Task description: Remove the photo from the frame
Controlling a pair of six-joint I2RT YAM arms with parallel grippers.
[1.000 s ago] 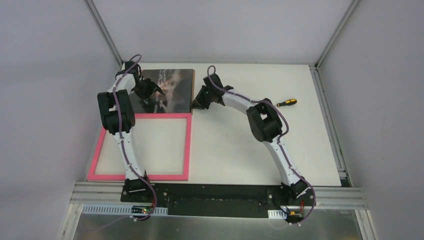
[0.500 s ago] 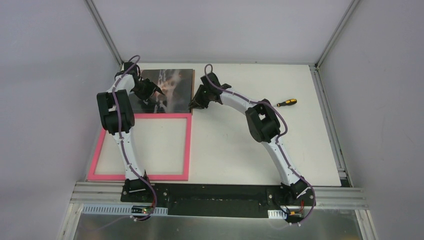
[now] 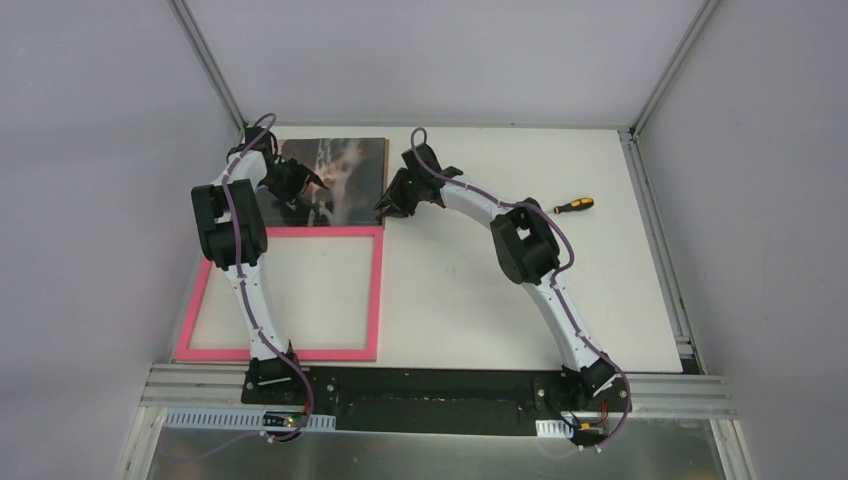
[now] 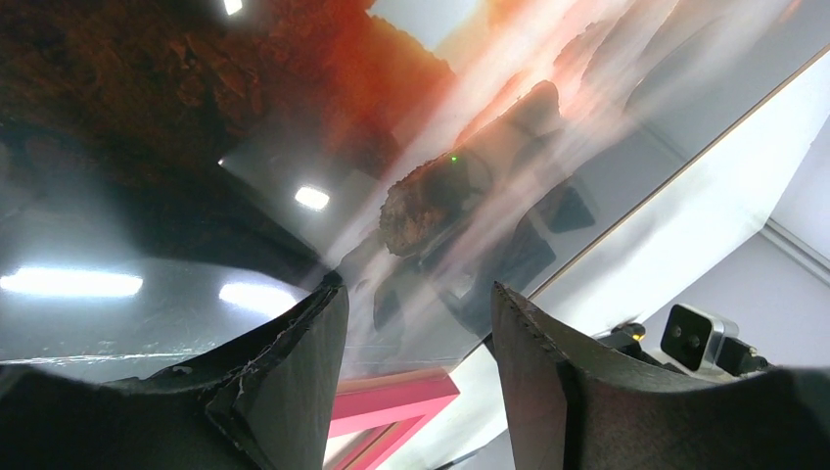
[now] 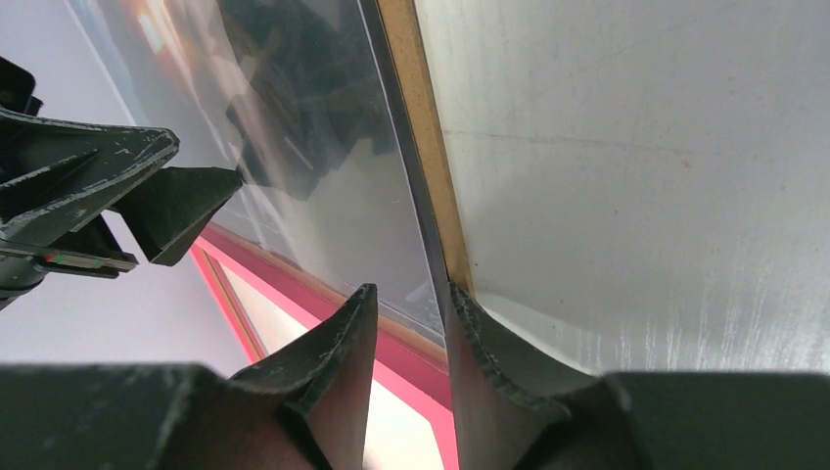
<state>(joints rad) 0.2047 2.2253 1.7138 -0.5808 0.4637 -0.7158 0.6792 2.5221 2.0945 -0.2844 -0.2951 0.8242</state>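
The photo (image 3: 345, 170), a glossy dark sunset print on brown board, lies flat at the back left of the table, outside the pink frame (image 3: 376, 290) that sits just in front of it. My left gripper (image 3: 316, 198) hovers over the photo (image 4: 391, 117) with its jaws open and nothing between them (image 4: 411, 294); a corner of the frame (image 4: 391, 401) shows below. My right gripper (image 3: 385, 212) sits at the photo's near right corner. Its jaws (image 5: 411, 292) stand apart, straddling the board's edge (image 5: 431, 196) without pinching it, with the frame (image 5: 409, 372) beneath.
A yellow-and-black screwdriver (image 3: 573, 205) lies on the white table to the right of the right arm. Grey walls and metal rails close in the back and both sides. The left gripper's fingers (image 5: 186, 211) hang close over the photo near my right gripper.
My right gripper's jaws have spread apart at the photo's corner and the wrist has shifted slightly back and left. The photo, the frame and the left gripper have stayed put.
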